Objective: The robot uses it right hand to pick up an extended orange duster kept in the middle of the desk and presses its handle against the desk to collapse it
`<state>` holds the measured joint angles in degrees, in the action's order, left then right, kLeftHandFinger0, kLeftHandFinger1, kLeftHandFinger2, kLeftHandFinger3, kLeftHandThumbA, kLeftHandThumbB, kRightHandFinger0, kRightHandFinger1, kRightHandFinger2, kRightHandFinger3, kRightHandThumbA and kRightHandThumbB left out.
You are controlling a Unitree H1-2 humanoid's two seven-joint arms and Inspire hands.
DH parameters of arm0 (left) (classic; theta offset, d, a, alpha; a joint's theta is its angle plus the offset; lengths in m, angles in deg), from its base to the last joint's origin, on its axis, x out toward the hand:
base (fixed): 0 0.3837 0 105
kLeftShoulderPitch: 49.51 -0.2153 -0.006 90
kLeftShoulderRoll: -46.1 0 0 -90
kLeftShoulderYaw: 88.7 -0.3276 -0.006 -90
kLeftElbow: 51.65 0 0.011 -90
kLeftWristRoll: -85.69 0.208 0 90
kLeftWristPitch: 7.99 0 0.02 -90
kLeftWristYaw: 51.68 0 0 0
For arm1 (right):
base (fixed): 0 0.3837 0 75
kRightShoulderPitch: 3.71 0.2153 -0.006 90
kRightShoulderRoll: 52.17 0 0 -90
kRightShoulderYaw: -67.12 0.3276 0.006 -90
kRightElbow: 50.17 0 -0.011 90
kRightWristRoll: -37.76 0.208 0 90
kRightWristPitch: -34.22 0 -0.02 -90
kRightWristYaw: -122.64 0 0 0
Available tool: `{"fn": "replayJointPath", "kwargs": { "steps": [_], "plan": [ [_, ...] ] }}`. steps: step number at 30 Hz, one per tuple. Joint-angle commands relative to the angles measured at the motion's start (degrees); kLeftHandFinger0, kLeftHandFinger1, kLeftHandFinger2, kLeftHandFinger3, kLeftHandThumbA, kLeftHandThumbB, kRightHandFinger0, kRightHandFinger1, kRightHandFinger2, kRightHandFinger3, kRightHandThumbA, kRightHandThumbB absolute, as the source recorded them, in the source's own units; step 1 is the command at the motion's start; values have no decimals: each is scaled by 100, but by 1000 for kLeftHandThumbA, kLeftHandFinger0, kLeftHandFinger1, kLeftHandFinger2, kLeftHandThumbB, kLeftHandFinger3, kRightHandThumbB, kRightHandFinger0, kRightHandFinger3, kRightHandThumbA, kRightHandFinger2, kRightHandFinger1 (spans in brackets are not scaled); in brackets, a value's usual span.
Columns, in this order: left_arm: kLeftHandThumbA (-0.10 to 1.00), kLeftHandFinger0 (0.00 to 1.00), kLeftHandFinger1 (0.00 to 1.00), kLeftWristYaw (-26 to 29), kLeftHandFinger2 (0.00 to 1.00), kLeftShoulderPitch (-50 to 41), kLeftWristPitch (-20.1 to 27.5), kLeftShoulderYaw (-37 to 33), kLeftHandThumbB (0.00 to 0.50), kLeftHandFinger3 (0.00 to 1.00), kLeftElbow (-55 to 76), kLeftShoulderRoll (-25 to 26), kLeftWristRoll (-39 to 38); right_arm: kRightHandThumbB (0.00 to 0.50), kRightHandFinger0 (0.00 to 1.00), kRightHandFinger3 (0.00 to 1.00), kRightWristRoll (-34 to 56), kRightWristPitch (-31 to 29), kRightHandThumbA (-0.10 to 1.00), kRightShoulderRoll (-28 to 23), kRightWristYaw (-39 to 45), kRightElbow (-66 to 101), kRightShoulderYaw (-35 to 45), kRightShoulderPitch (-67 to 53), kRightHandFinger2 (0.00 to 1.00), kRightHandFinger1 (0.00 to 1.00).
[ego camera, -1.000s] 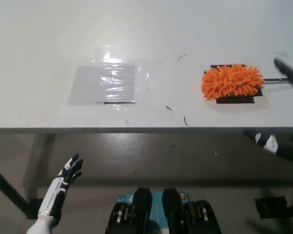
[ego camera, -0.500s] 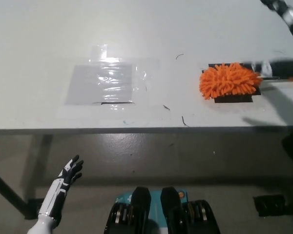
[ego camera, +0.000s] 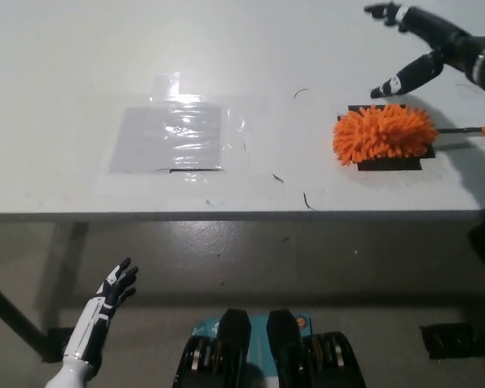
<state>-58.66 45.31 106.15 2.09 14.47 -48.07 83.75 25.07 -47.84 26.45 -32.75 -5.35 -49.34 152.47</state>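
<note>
No readable writing anywhere, orange duster [ego camera: 385, 134] lying on a black patch [ego camera: 388, 163] right of the desk [ego camera: 81, 48] middle, near the front edge, black right hand [ego camera: 424, 48] hovering spread wide above it, holding nothing, white left hand [ego camera: 113, 287] hanging open below the desk, clear taped sheet [ego camera: 171, 139] lying mid-desk, bare surface stretching around it.

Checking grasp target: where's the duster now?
Head view: orange duster lies on the desk's right side over a black patch, just below the open right robot hand.

right hand [ego camera: 424, 48] now above the duster [ego camera: 384, 133], fingers spread, moved in from the right edge
</note>
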Motion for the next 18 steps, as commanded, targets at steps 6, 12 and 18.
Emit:
{"fn": "replayJointPath", "kwargs": {
  "steps": [6,12,18],
  "plan": [
    [1000,1000,1000,-183,1000,130,279,100,303,1000,79,59,-162,399,1000,1000,-1022,-575,996,420,283,-2212,-931,1672,1000,1000],
    [1000,1000,1000,-237,1000,101,279,133,303,1000,77,53,-204,417,1000,1000,-1176,-654,1000,627,188,-2814,-1138,1804,1000,1000],
    [1000,1000,1000,-261,1000,132,279,145,312,1000,83,46,-164,409,1000,1000,-1364,-883,1000,669,345,-3001,-1199,1861,1000,1000]
  ]
}}
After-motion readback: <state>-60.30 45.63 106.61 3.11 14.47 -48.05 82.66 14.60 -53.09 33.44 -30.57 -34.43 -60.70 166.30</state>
